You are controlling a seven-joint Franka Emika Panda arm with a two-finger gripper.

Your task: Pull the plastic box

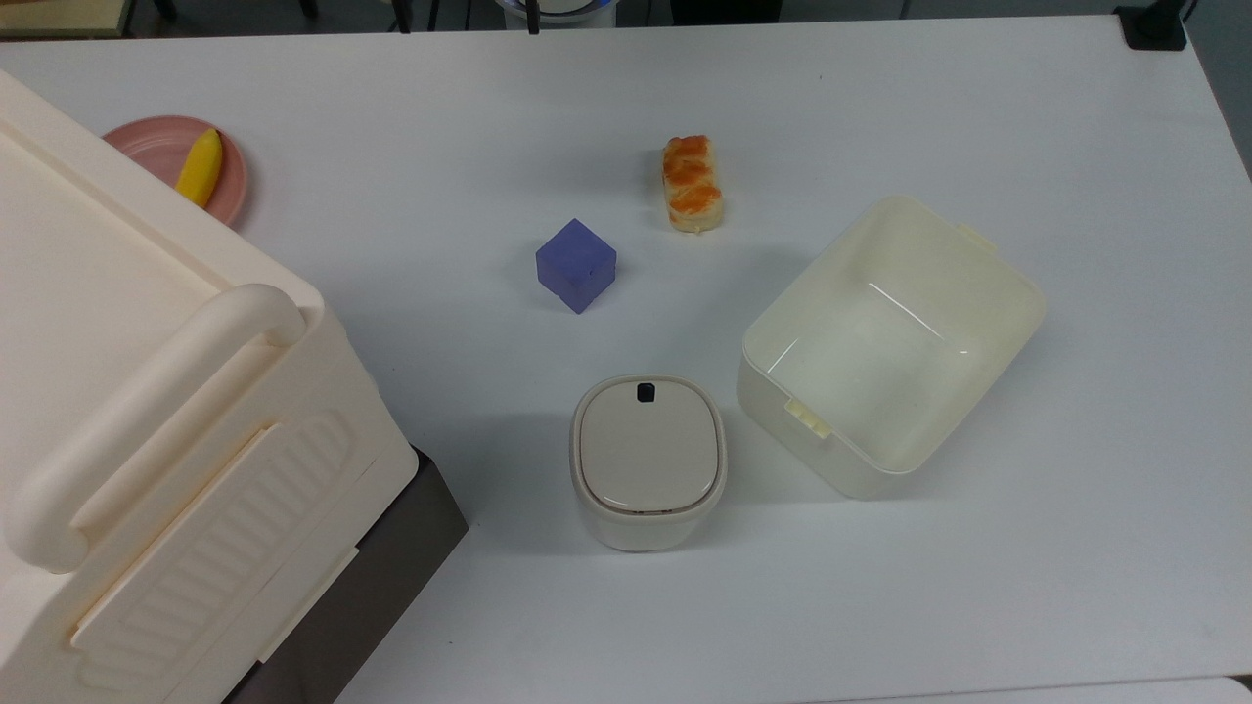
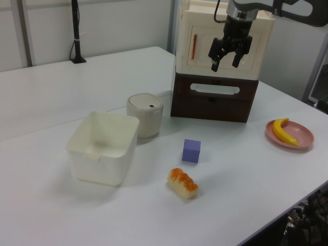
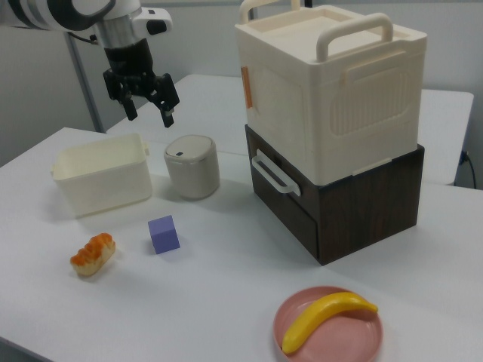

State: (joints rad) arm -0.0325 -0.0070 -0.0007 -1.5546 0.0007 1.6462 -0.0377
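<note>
Plastic box (image 1: 963, 293), a lidless cream-white translucent tub with rounded corners, sits empty on the white table (image 1: 978, 606) just beside the small rounded container with a beige lid (image 1: 648, 460). The black two-finger gripper (image 2: 229, 56) hangs high above the table with its jaws spread and nothing in them, so I'd judge the approach not yet begun. From the top view the tub's latch tabs show; the side views show the arm.
</note>
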